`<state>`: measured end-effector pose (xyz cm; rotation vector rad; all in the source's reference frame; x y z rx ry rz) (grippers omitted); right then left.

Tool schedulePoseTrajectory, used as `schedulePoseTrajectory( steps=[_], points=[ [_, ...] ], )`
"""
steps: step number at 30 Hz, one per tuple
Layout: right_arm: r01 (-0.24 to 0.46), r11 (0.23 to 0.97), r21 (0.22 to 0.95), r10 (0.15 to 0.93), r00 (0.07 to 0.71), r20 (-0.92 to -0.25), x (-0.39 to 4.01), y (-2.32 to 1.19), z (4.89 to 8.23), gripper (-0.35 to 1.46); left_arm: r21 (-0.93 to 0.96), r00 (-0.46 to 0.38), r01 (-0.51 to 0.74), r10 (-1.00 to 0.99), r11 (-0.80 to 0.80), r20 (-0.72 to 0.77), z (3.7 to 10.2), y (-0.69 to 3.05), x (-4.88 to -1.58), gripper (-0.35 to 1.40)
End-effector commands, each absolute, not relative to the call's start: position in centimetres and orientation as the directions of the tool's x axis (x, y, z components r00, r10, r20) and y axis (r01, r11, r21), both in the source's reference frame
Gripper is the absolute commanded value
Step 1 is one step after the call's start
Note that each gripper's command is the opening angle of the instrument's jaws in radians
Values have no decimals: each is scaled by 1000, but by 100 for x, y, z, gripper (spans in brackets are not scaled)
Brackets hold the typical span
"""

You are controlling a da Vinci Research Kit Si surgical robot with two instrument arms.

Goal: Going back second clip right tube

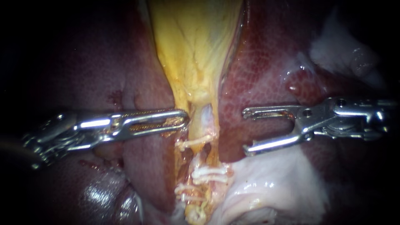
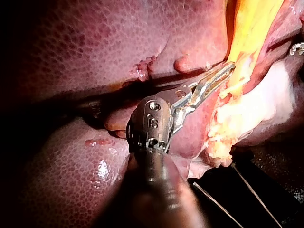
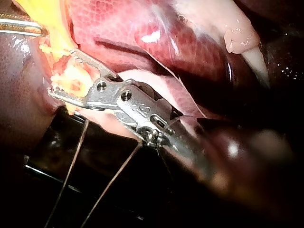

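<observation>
A: What could've gone wrong for us?
B: Our right instrument (image 1: pixel 246 131) had jaws wide & empty, over the liver (image 1: pixel 258 75). If we swung in, we could've knocked a clip (image 1: pixel 208 175) off the tube (image 1: pixel 205 118).
A: Where was the tube?
B: Near those jaws, not between them. Our left instrument (image 1: pixel 183 118) had shut jaws, tip by it.

The left instrument (image 1: pixel 182 118) is lying almost level, its shaft entering from the left. Its two long slotted jaws are resting pressed together with no gap between them, tips pointing right toward the middle of the scene. The right instrument (image 1: pixel 246 131) is sitting at about the same height, its shaft entering from the right, with its wrist lying level and its two jaws standing wide apart, gripping nothing, and pointing left toward the left instrument's tips across a gap.
</observation>
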<state>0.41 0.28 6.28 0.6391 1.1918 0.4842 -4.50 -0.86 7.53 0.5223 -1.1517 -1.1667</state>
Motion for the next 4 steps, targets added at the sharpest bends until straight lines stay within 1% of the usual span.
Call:
schedulePoseTrajectory(
  steps=[1,4],
  points=[
    [-14,730,683,654,305,-692,41,27,627,60,822,-43,437,-904,366,425,752,-86,-450,-35],
    [-12,730,683,654,302,-693,45,26,628,60,822,-43,436,-904,365,425,751,-86,-449,-35]
  ],
)
